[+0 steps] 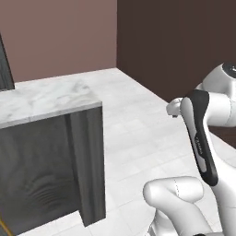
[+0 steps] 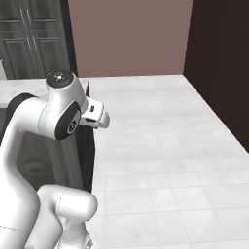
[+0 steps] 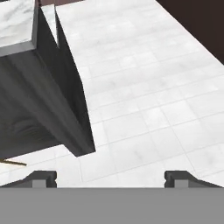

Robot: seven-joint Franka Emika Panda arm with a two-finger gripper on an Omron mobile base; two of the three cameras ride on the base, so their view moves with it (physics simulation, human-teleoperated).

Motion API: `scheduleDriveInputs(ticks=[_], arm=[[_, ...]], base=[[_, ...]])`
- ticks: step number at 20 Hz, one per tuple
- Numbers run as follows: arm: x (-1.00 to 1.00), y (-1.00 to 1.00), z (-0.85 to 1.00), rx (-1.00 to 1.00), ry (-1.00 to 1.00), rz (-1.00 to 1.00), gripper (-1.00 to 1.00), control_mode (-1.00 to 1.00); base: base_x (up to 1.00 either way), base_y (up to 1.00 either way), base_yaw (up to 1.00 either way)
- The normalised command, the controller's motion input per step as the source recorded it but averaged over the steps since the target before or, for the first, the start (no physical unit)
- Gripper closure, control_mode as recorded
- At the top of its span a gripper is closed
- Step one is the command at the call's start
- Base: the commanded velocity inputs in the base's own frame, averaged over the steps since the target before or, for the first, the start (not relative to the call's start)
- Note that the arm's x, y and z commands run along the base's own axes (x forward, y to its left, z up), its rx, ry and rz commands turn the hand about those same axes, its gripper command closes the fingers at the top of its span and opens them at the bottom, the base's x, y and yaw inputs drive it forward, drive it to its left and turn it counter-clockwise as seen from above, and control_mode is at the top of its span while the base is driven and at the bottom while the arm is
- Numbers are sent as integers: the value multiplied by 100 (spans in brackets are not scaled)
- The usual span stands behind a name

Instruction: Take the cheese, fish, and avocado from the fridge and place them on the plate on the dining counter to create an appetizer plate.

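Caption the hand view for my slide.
Open gripper hovering over white floor tiles beside a marble-topped dark counter.

A rendered home kitchen: a marble-topped bench [image 1: 50, 99] over a dark grey front stands to the left of the wide-apart jaws, pale floor tiles [image 3: 144, 96] spread ahead, tall dark cupboards [image 2: 31, 39] beyond, plain brown walls [image 1: 60, 37].

dining counter [image 1: 46, 99]: white marble slab over a plain dark grey front panel, standing on the pale tiled floor; its end corner appears at upper left in the hand view.
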Motion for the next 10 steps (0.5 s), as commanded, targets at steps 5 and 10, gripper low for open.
scheduleDriveInputs(ticks=[5, 10], arm=[[0, 0, 0, 0, 0, 0, -100, 100], [0, 0, 0, 0, 0, 0, -100, 100]], base=[[100, -93, 0], [100, -48, 5]])
